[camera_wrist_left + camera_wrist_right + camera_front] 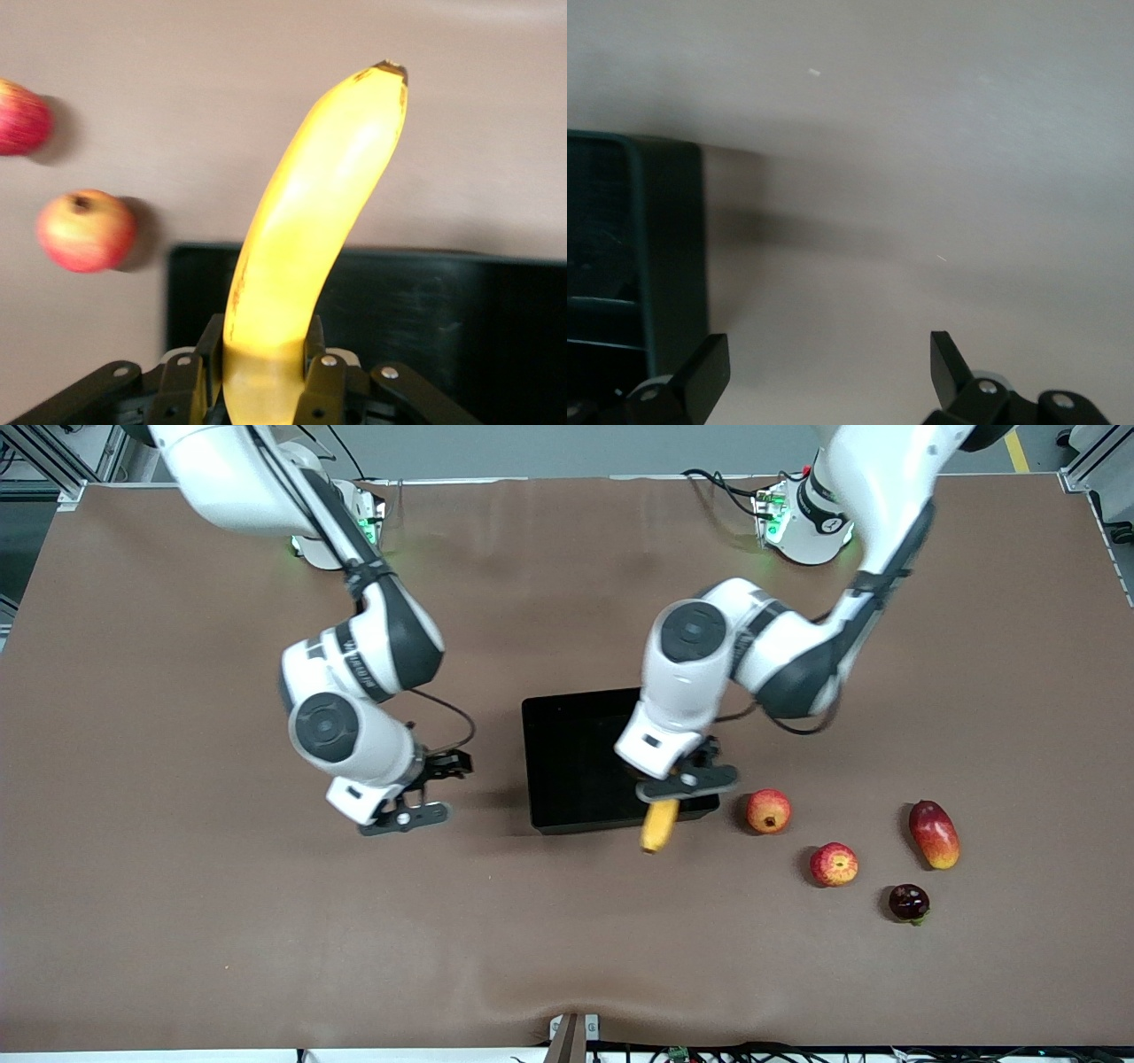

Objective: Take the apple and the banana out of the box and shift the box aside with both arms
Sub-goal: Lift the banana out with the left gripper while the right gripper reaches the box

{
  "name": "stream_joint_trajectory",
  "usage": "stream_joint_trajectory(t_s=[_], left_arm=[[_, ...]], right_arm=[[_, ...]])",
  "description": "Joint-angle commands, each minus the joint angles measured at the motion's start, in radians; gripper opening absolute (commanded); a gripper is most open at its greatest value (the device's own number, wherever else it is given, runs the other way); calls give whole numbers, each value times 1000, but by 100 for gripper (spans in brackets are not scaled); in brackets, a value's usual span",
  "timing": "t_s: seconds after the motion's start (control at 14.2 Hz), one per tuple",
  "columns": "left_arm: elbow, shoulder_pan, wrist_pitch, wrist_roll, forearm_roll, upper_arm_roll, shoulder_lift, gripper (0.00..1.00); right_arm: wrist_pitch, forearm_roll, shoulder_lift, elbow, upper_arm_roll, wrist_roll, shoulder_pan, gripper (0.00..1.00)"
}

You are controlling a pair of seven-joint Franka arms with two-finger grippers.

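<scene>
1. The left gripper (678, 795) is holding the banana (658, 827) over the box (576, 766), above the corner lying nearest the front camera toward the left arm's end of the desk (177, 921). Its jaws are clamping tight on one end of the banana, and the rest of the fruit is sticking out past the box wall. Judgement: the grip at the end is letting the banana clear the low wall on its way out.
2. The apple (834, 864) is already lying on the desk outside the box, nearer the front camera than the box and toward the left arm's end. Judgement: the banana is the last fruit being removed.
3. Three other fruits are lying near the apple: a round orange-red fruit (768, 810) just beside the box corner, a mango (934, 833), and a dark fruit (909, 903).
4. The right gripper (416, 790) is waiting high beside the box wall toward the right arm's end, its jaws standing wide apart and holding nothing. Judgement: it is staged there to take that wall for the two-arm shift.
</scene>
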Motion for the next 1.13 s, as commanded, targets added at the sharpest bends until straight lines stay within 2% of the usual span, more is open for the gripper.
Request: stream_joint_trajectory(t_s=[0.0,0.28,0.49,0.71,1.06], left_arm=[[-50,99,-64,94,-61,-7,-66,0],[-147,296,-75,250,-64,-7,-115,0],[-178,434,-63,358,-64,-7,-106,0],[-204,482,-39,348,-66,-5,-69,0],[-261,560,89,308,-54,1,1,0]], right_arm=[[56,4,54,42,-6,12,39,100],[73,2,105,85,-7,170,114,100],[154,2,143,85,-7,225,153,100],[156,-4,174,82,-7,227,190,100],[157,1,200,77,-7,228,201,100]])
